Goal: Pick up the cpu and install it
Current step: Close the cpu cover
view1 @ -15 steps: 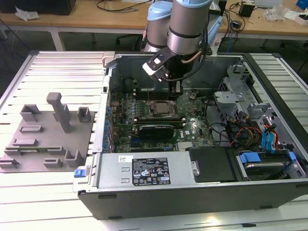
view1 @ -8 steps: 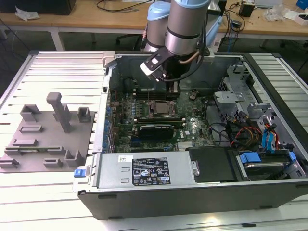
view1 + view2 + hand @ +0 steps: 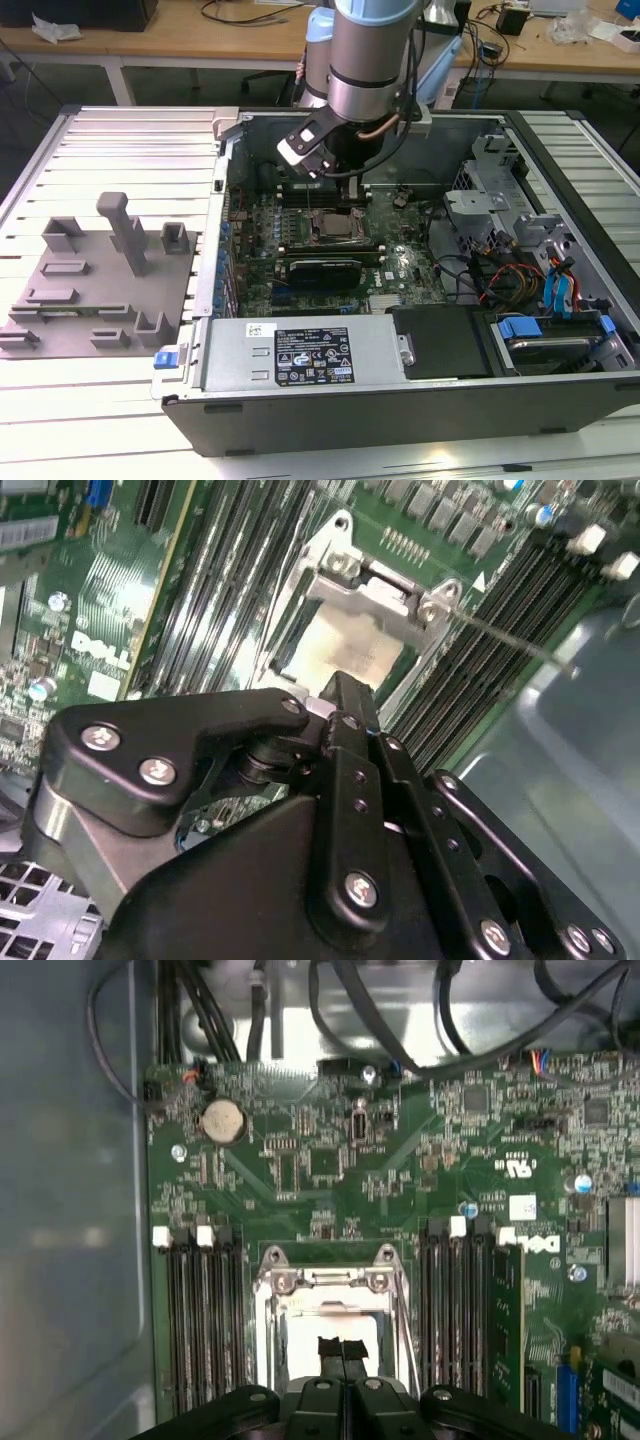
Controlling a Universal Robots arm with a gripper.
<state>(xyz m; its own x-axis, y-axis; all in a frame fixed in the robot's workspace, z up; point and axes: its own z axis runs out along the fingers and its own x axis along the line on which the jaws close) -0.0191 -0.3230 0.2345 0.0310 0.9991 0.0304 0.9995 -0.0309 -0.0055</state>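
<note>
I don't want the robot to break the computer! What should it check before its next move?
1. Gripper over the socket: ok, it hangs right above it.
2. Gripper shut, with nothing pinched in it: ok.
3. cpu in place: a pale square lies inside the socket frame; whether it is seated flat, cannot tell.
4. Socket lever latched: not ok, it sticks out over the memory slots.
5. Memory slots untouched by the gripper: ok.
</note>
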